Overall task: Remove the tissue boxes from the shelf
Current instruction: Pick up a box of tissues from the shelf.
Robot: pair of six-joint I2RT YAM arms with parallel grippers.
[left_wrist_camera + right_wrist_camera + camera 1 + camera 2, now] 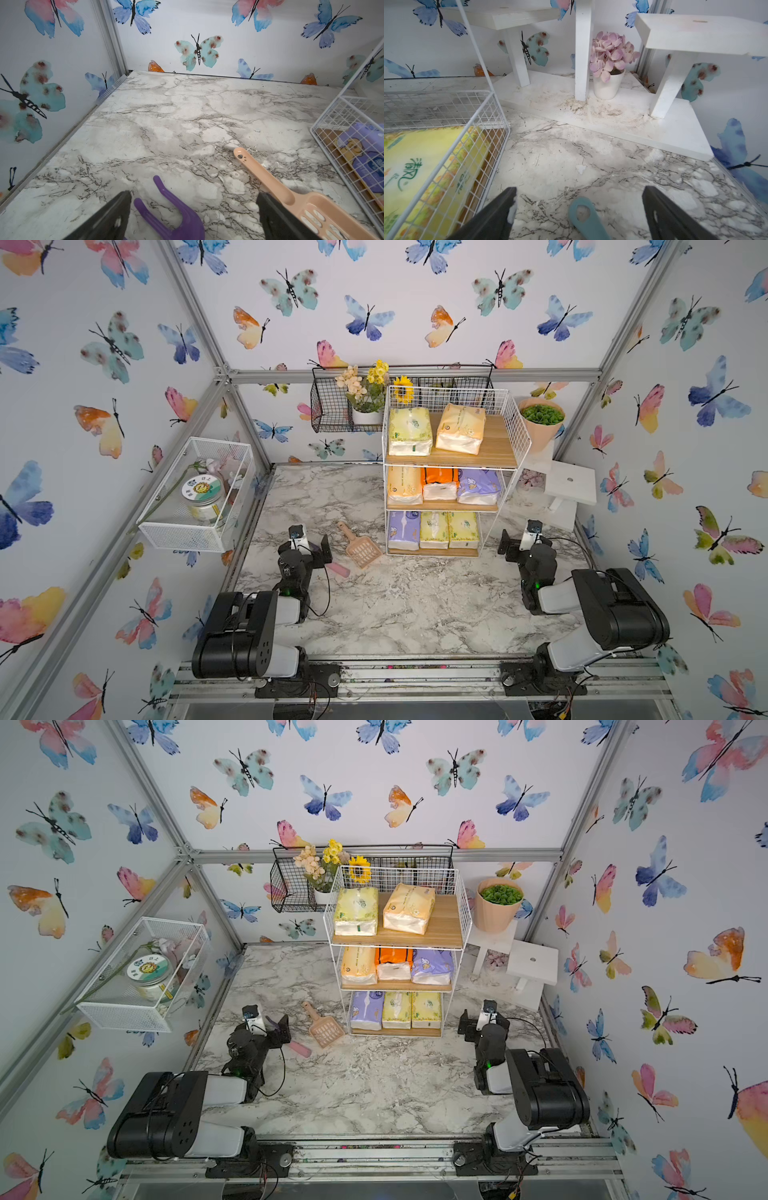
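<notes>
Evidently tissue boxes (439, 483) sit apart from both jaws.

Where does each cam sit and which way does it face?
Top views: high above the near edge, looking down at the shelf; left arm and right arm show whole.
Left wrist: low, facing the back wall; open left gripper, scoop, lilac pack.
Right wrist: low, facing the white stand; open right gripper, yellow-green pack.
Shared: wrist views each catch the shelf's bottom tier.
</notes>
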